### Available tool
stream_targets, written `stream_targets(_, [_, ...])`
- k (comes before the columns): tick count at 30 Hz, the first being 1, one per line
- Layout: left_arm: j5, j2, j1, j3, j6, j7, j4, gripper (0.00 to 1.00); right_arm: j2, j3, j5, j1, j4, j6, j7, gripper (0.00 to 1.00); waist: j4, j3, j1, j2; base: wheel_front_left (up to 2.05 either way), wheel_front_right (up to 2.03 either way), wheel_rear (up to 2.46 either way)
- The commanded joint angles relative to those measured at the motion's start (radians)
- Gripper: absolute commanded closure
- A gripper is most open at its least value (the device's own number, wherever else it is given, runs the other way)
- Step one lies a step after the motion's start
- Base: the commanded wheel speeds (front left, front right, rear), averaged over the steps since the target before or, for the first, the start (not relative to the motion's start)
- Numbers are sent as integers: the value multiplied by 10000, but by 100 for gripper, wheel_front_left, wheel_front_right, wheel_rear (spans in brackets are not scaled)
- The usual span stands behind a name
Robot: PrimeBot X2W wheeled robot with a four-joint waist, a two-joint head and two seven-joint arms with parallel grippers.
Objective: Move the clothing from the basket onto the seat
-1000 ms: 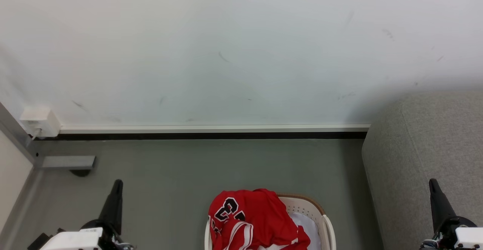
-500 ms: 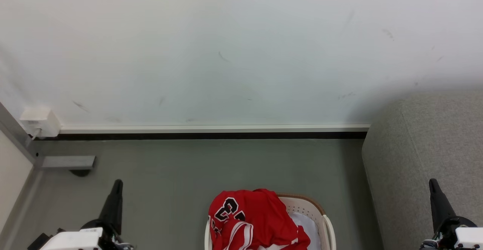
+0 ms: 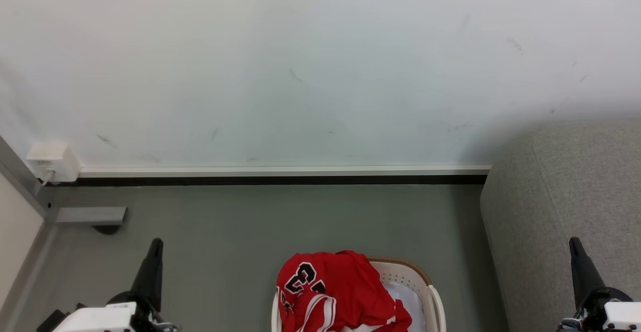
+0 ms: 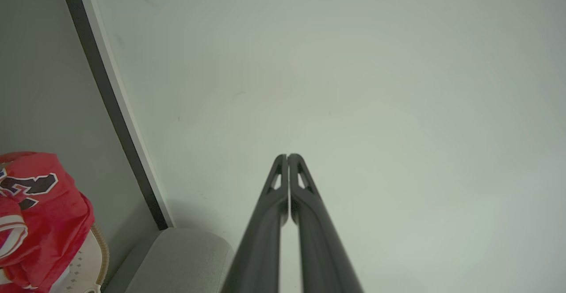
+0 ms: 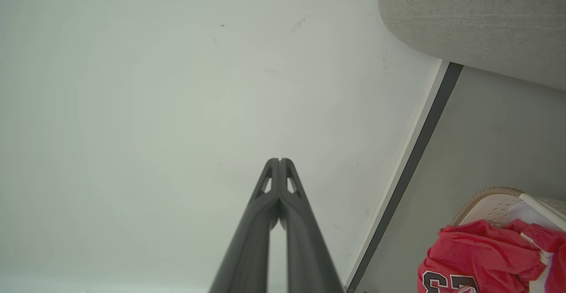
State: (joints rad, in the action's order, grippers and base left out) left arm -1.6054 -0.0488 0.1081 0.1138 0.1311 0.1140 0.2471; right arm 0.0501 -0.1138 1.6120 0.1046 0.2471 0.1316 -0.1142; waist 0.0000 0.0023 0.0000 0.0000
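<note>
both my pincers are shut, fingers pressed together and holding nothing: the left pincer [image 3: 156, 244] sits low at the near left, the right pincer [image 3: 575, 244] low at the near right, in front of the seat [image 3: 566, 197]; the clothing [image 3: 335, 292] lies heaped in the basket [image 3: 408, 271] at the near middle, between the two, and hangs over its left rim; nothing is on the seat yet, so i judge the first reach is the step in hand.

to do it well i'd part the fingers before going down; i'd aim for the top of the red heap and take a thick fold, not a thin edge; i'd keep off the white liner [image 3: 408, 294] on the right side of the basket; i'd lift until the cloth hangs clear of the rim, so the basket isn't dragged; then i'd carry it right, since the seat stands near the basket with a strip of floor [image 3: 280, 217] between them.

count — two pincers; one basket; one seat; one red heap, with a numbered jersey and a white-striped part showing; how many garments are in it i cannot tell.
</note>
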Motion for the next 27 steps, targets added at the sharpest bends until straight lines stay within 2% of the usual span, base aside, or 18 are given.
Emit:
stream_targets(1, [-139,-47,88,5,-15,23,-31,100,8,-26,-68,175,-37,-32,-3,100,0,0,0,0,0,0,0])
stream_targets(13, [-139,-47,88,5,-15,23,-31,100,8,-26,-68,175,-37,-32,-3,100,0,0,0,0,0,0,0])
stream_targets(14, [4,4,-11,0,2,-6,27,0,-2,6,0,-16,27,2,0,0,0,0,0,0,0,0,0])
stream_targets(22, [107,78,-290,-194,2,-250,262,0,-100,227,-140,-259,286,-1,256,0,2,0,0,0,0,0,0])
stream_targets(27, [400,67,-300,-347,1,-507,259,0,-90,363,-646,-245,251,-1,506,0,4,-2,0,0,0,0,0])
